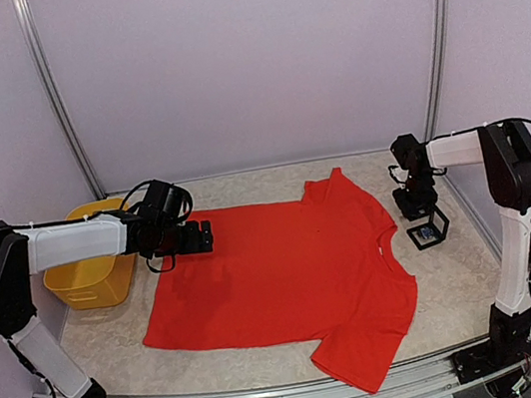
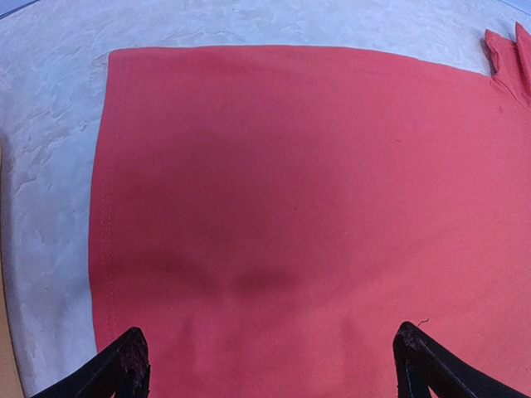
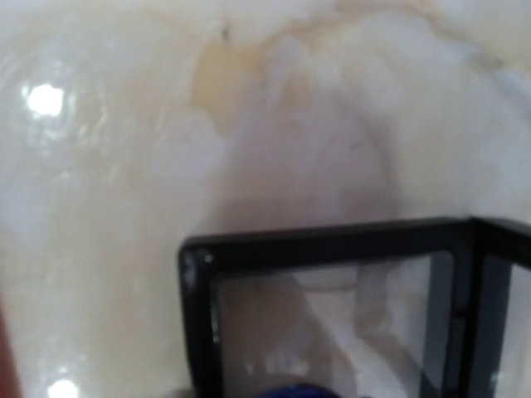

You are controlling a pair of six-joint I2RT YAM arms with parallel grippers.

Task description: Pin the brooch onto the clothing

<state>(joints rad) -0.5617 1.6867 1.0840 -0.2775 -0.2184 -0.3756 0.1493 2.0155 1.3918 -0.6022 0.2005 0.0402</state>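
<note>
Table: pale marbled surface that fills the lower half of the top view.
T-shirt: bright red, it lies flat in the centre of the table, with the neck toward the right of the frame and the hem toward the left; one sleeve points to the upper centre and the other to the lower centre.
Yellow bin: stands at the left of the frame, just beside the hem of the T-shirt.
Left gripper: hangs over the upper left corner of the T-shirt. In the left wrist view its fingers stand wide apart at the bottom edge, with only red cloth between them and nothing grasped.
Right gripper: points down at the right of the frame, beside the neck and off the cloth. I cannot tell if it is released or clenched.
Black-framed box: small, with clear walls, it stands on the bare table directly below the right gripper, near the neck of the T-shirt but apart from it; in the right wrist view it fills the lower part.
Blue thing: a small part shows at the bottom edge, too blurred to tell.
</note>
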